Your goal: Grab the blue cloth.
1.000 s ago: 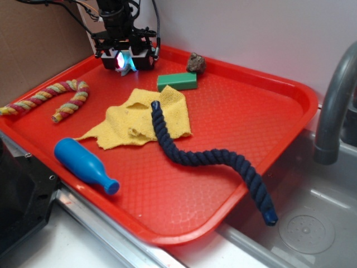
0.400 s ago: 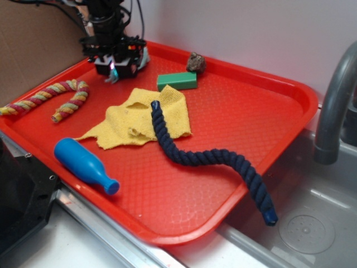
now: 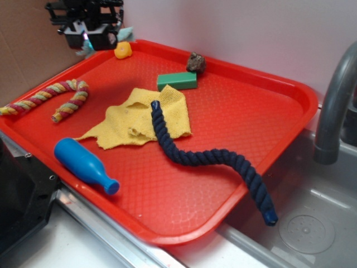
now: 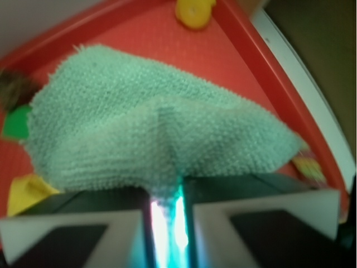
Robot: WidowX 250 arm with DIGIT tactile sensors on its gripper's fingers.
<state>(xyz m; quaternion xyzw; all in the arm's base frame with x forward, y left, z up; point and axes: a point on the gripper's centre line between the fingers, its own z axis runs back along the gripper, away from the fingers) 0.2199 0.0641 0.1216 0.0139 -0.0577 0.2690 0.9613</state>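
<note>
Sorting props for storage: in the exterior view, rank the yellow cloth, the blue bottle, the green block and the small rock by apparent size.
1. yellow cloth
2. blue bottle, though it lies nearer the camera
3. green block
4. small rock, farthest from the camera

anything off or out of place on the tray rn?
Yes: the navy rope lies over the yellow cloth and its far end hangs past the red tray rim, over the sink. The tool holds the blue cloth lifted, as intended.
</note>
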